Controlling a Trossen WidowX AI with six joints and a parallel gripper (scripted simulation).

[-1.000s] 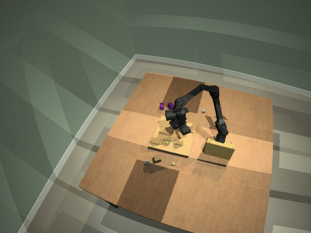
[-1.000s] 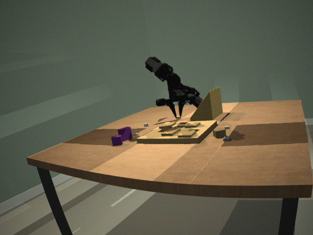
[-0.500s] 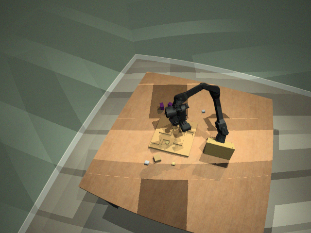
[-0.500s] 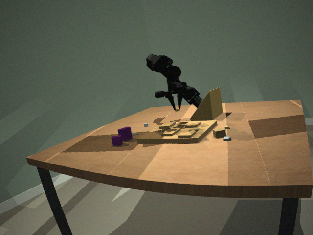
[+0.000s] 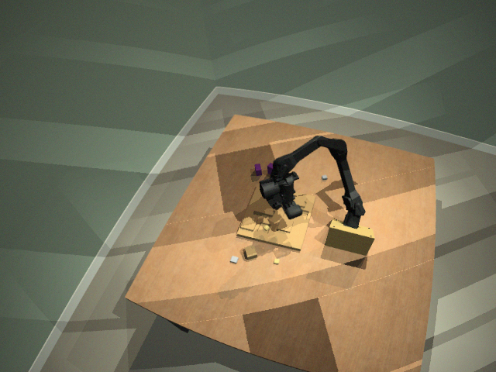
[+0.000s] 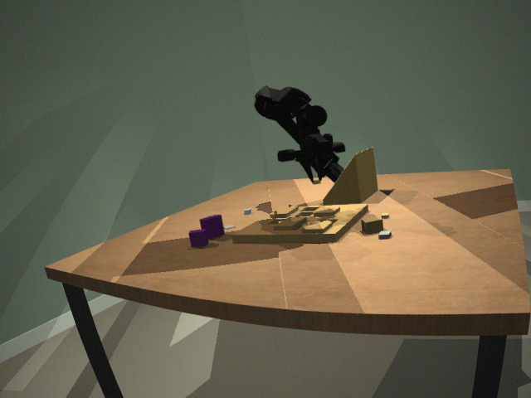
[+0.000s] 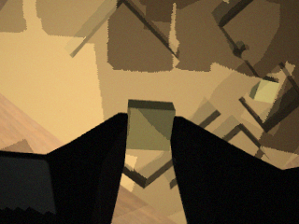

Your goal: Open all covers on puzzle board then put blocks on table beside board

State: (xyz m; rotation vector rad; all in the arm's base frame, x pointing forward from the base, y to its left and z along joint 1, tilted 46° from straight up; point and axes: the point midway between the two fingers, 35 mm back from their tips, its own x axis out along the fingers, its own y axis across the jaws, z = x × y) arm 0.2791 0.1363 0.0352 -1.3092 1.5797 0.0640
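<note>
My gripper is shut on a small yellow block and holds it in the air above the puzzle board. Another yellow block shows on the board at the right of the wrist view. Raised covers lie on the board's near part in the exterior view; I cannot tell how far each is open. A yellow block rests on the table beside the board. The arm hides part of the board in the top view.
A tan block and a pale blue piece lie beside the board. Two purple blocks stand off its other side. Another pale blue piece lies farther off. The wedge-shaped arm base stands nearby.
</note>
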